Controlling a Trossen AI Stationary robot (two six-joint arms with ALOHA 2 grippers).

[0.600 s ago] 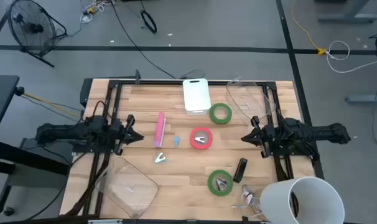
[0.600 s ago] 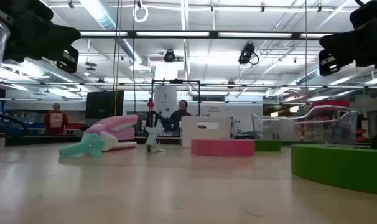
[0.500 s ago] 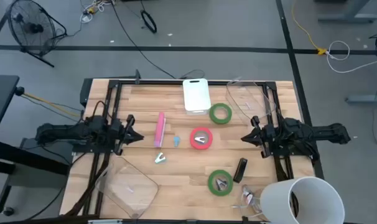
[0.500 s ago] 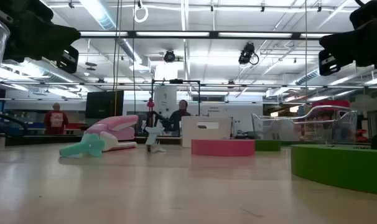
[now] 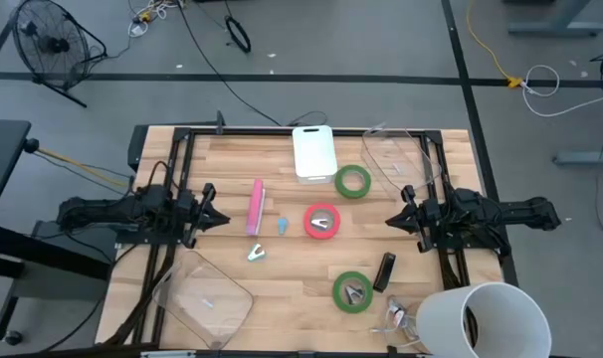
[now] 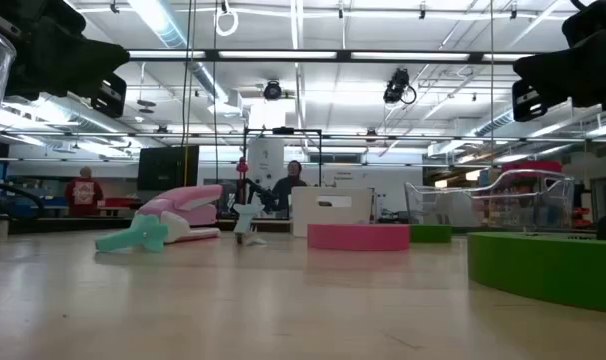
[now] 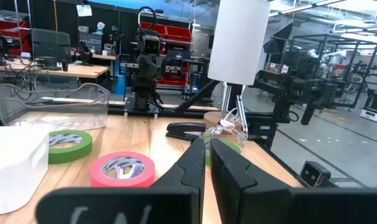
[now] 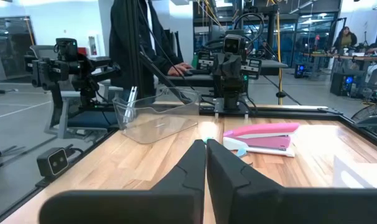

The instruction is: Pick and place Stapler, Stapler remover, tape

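Task not yet started; my left gripper (image 5: 220, 218) at 9 o'clock and right gripper (image 5: 393, 221) at 3 o'clock wait closed, empty; stapler (image 5: 255, 207) and tape (image 5: 321, 222) lie centre; next, open above the stapler.

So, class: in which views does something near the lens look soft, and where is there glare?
Low view: the nearest green tape is soft-edged, and ceiling lights glare. Left wrist view: a white container blurs at the edge. High view: evenly lit, sharp.
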